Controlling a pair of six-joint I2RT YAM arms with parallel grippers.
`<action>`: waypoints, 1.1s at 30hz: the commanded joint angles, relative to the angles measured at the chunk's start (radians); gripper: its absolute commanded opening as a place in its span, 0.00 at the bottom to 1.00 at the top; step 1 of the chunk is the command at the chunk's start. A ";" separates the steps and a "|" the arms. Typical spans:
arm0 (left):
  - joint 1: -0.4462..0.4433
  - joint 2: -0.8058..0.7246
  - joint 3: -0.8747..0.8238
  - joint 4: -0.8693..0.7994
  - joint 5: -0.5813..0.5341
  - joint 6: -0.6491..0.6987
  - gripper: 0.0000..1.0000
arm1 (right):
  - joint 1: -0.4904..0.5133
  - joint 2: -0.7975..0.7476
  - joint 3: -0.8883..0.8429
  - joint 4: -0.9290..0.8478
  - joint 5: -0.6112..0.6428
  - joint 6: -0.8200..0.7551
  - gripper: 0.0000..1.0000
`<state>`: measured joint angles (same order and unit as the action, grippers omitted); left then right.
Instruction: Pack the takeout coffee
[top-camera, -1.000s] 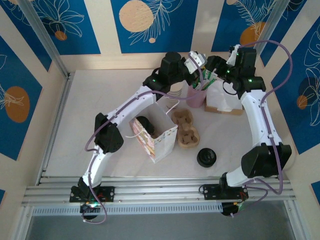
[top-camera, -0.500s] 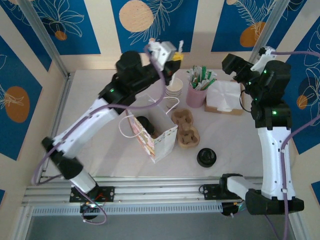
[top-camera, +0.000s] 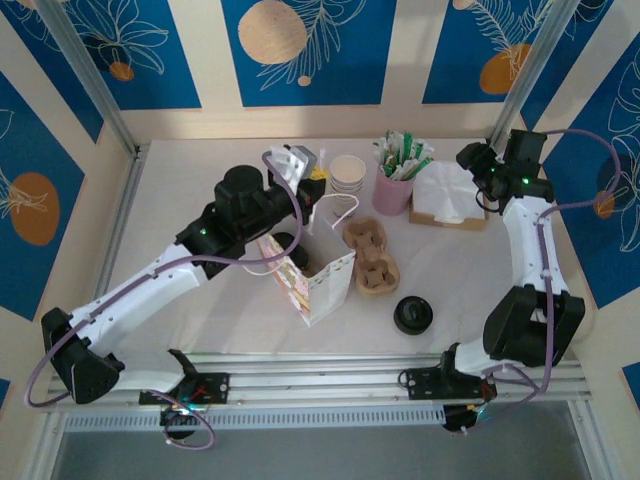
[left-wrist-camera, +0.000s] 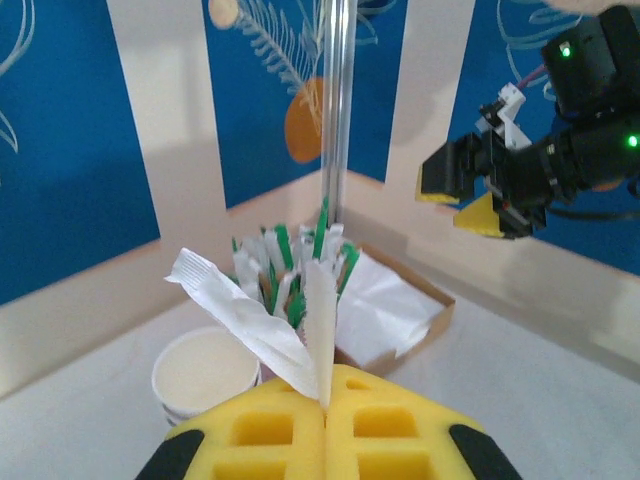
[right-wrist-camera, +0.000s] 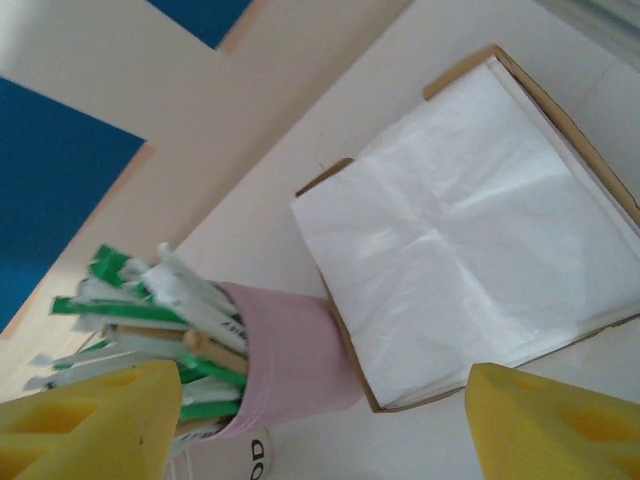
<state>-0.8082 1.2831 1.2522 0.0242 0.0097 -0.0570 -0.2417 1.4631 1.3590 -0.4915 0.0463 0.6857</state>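
From where I stand the coffee part looks done. A round black lid, which I take to be the takeout coffee (top-camera: 286, 242), sits down inside the open paper bag (top-camera: 325, 285) in the middle of the table, half hidden by the left arm stretched across it. I can't see the cup's body, so I'm judging by the lid alone.

The left gripper (top-camera: 297, 163) hangs above the far side of the bag, between it and the stack of lidless cups (top-camera: 348, 172). Its wrist camera shows the yellow pads (left-wrist-camera: 285, 390) pressed together on a thin white paper-wrapped stick (left-wrist-camera: 318, 320), with a loose flap of wrapper sticking out to one side. I'd guess it's a straw or stirrer out of the pink cup (top-camera: 393, 192), which is full of green-and-white ones. The right gripper (top-camera: 470, 160) hovers at the far right, above the box of napkins (top-camera: 450, 200), its fingers spread wide with nothing between them.

What's left, as I read it, is the extras: the wrapped stick needs to go down into the bag beside the coffee, and maybe a napkin after it. The cardboard carrier (top-camera: 370, 258) lies flat just beside the bag with its holes empty, and the pile of black lids (top-camera: 412, 315) sits near the front, apart from the rest
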 joint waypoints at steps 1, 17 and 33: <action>-0.005 -0.049 -0.039 0.065 -0.049 -0.030 0.00 | -0.011 0.082 -0.004 0.004 -0.051 0.045 0.76; -0.003 -0.150 -0.140 0.043 -0.115 0.010 0.31 | 0.084 0.510 0.239 -0.125 0.130 -0.003 0.73; -0.004 -0.350 -0.151 -0.218 -0.273 0.030 0.42 | 0.107 0.726 0.422 -0.210 0.256 -0.052 0.65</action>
<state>-0.8082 0.9855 1.1179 -0.1223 -0.2020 -0.0429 -0.1364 2.1567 1.7370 -0.6529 0.2806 0.6369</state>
